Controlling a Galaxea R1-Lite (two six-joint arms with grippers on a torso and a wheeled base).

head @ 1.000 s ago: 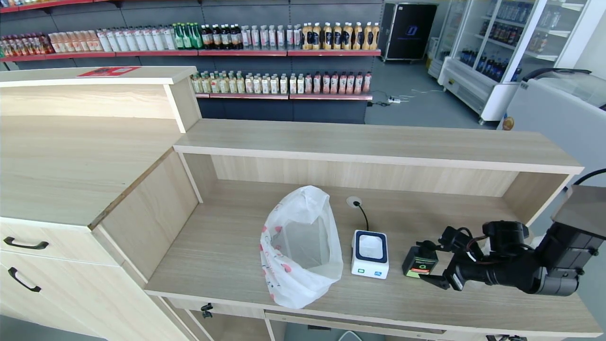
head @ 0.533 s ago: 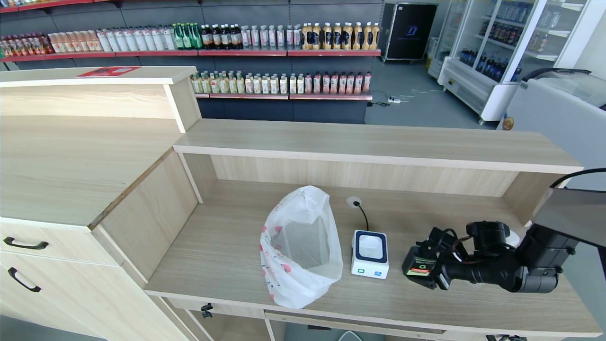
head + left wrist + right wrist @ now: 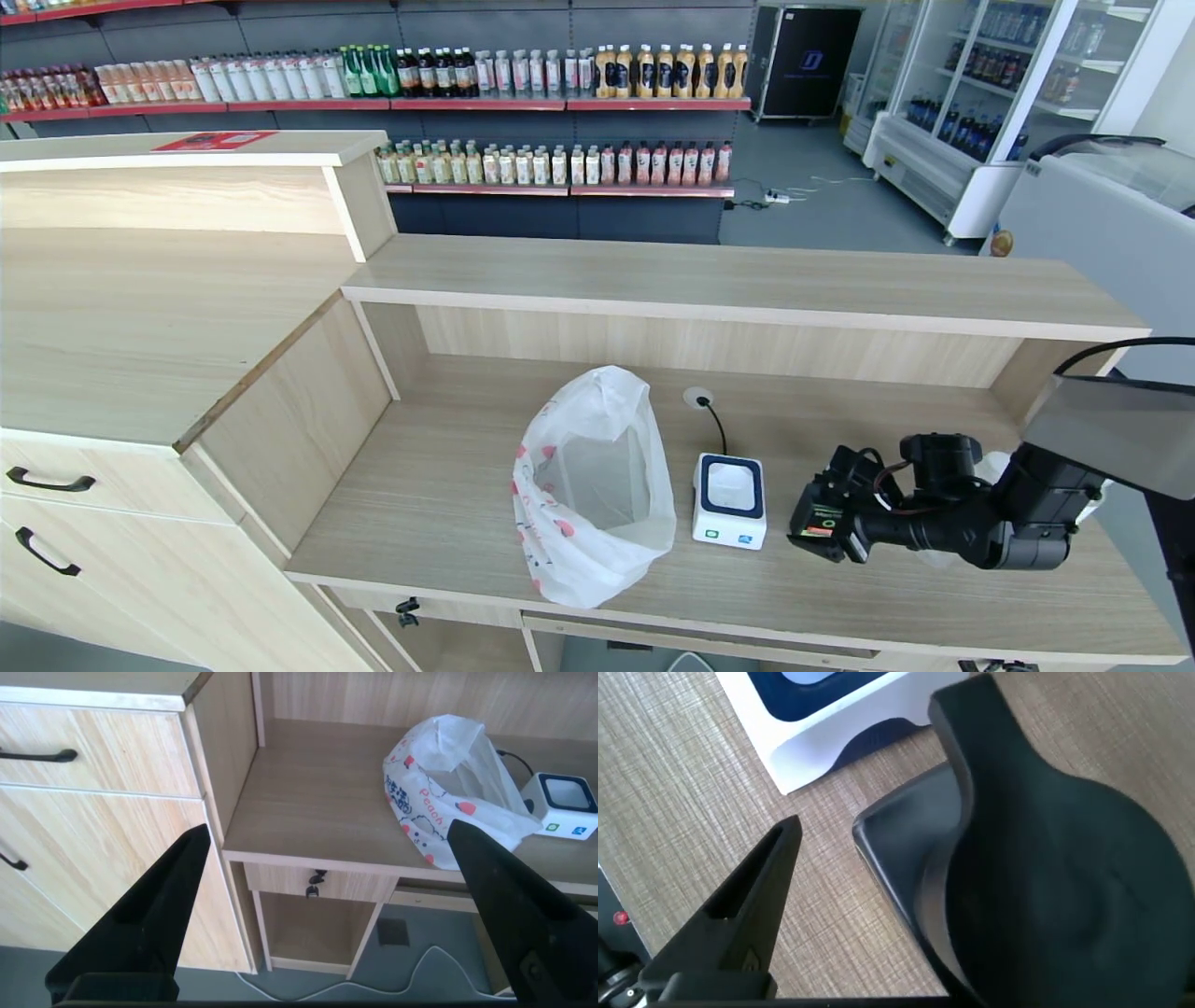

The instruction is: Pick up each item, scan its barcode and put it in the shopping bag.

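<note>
Left claw hangs below and before the bench front edge, facing the drawers; its jaws stand wide apart, holding nothing. Right claw sits low over the right part of the bench, straddling a small dark box with a green and red label; jaws apart, one finger parted from the box by a strip of bare bench, the other finger lying over it. Box rests just beside the white barcode scanner, apart from it; scanner window faces up; its black cable runs to a grommet farther back. Shopping bag stands open just left of the scanner. Beyond the bench, shelves of bottles.
</note>
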